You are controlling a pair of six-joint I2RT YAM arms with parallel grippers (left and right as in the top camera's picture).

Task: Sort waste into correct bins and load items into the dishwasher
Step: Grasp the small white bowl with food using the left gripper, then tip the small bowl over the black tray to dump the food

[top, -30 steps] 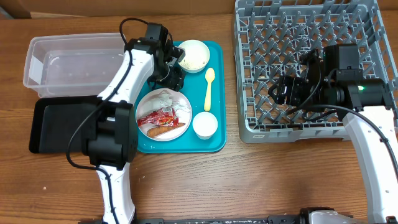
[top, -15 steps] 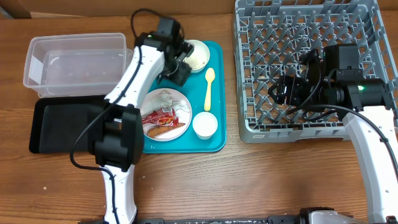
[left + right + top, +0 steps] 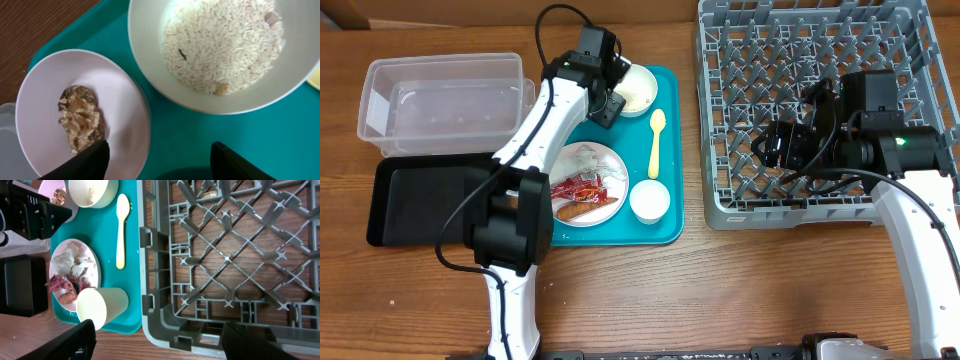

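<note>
**Hovering between two bowls at the back of the tray**

My left gripper hangs over the flat teal plastic tray, fingers spread and gripping nothing. It sits beside the small pale pink bowl, I judge to take its rim. That bowl holds the brown food lump. The larger white bowl next to it holds loose white rice grains.

The round plate carries the shiny red crinkled wrapper, crumpled white napkin and brown sausage-like stick.

My right gripper waits wide and empty over the large grey plastic dish rack, where I see no dishes. The clear plastic rectangular tub shows nothing inside.
</note>
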